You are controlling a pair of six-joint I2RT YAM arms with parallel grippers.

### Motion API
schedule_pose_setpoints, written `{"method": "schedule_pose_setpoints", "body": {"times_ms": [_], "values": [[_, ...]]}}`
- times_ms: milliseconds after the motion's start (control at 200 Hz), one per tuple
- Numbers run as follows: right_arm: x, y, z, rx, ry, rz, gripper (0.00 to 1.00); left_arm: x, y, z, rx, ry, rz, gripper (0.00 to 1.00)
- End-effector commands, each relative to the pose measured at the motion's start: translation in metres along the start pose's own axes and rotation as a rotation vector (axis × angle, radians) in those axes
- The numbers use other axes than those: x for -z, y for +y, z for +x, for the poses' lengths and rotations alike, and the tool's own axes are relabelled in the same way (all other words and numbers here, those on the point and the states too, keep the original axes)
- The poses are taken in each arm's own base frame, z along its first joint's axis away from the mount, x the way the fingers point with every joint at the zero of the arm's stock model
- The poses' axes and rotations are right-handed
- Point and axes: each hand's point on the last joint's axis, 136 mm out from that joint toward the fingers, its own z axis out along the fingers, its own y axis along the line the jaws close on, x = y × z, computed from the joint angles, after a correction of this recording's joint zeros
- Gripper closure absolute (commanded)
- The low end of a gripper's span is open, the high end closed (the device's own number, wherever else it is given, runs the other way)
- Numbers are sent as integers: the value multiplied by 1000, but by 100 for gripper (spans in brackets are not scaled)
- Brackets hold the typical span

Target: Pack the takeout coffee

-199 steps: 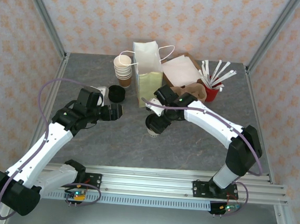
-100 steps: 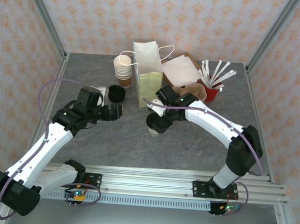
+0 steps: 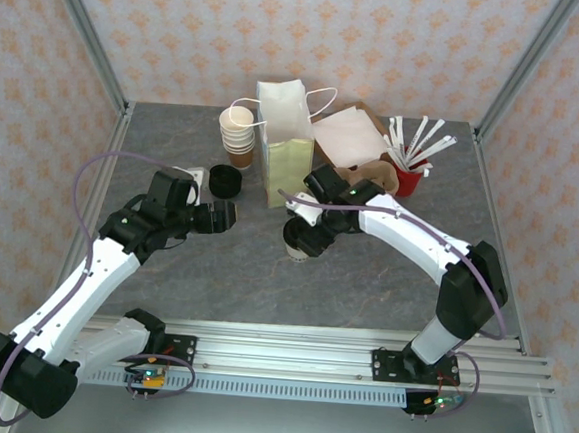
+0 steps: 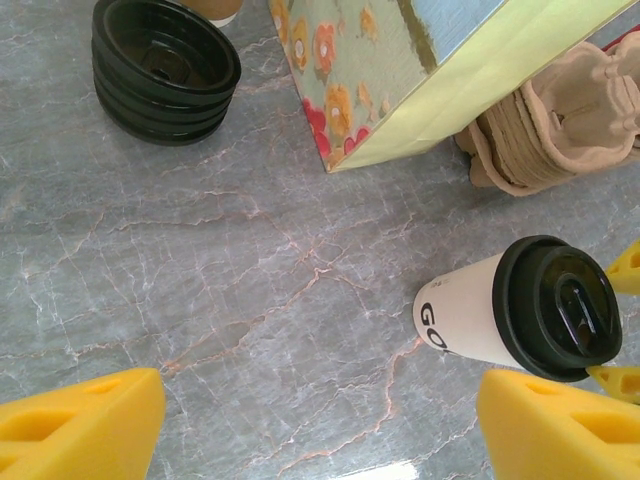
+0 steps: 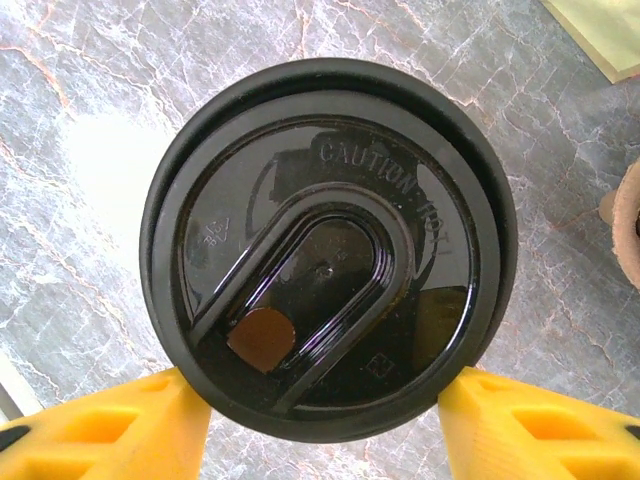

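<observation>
A grey marbled table (image 3: 365, 273) is seen from above, with two white robot arms reaching in from its near edge. The takeout coffee (image 4: 470, 315), a small cream paper cup with a round black lid (image 5: 330, 150), stands on the table near the middle, in front of a tall pale paper bag (image 3: 287, 146) with loop handles, and a little apart from it. The right gripper (image 5: 320, 388) is down over the cup, one yellow finger (image 5: 110, 425) on each side and close against the lid's rim. Whether the fingers are actually pressing on the cup cannot be told. The left gripper (image 4: 320, 400) is to the left of the cup and well apart from it, its yellow fingers spread wide over bare table with nothing between them. Beyond it sits a short stack of black lids (image 4: 165, 65). Farther back, just left of the bag, is a stack of lidless cream cups (image 3: 238, 132). To the right of the bag lie brown cardboard cup carriers (image 4: 560, 115), and beside them a red cup (image 3: 410, 178) holds white wrapped sticks.
</observation>
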Motion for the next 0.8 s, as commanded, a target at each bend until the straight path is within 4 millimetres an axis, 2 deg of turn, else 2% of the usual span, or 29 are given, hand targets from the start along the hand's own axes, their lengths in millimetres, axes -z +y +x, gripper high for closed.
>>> {"method": "schedule_pose_setpoints", "body": {"times_ms": [0,495,561,681,796], "values": [[-22,-3,26,-4,118,-5,40,6,2,3,-16,-3,-16,18],[-37,-5,44,-15,181,9,48,1,3,5,-10,7,-18,18],[-34,-6,40,-17,173,12,48,2,2,4,-10,7,-13,18],[-18,-8,21,-13,95,24,47,5,1,1,-14,-1,-13,17],[-7,-9,11,-17,53,35,40,5,0,0,-11,-4,-9,17]]}}
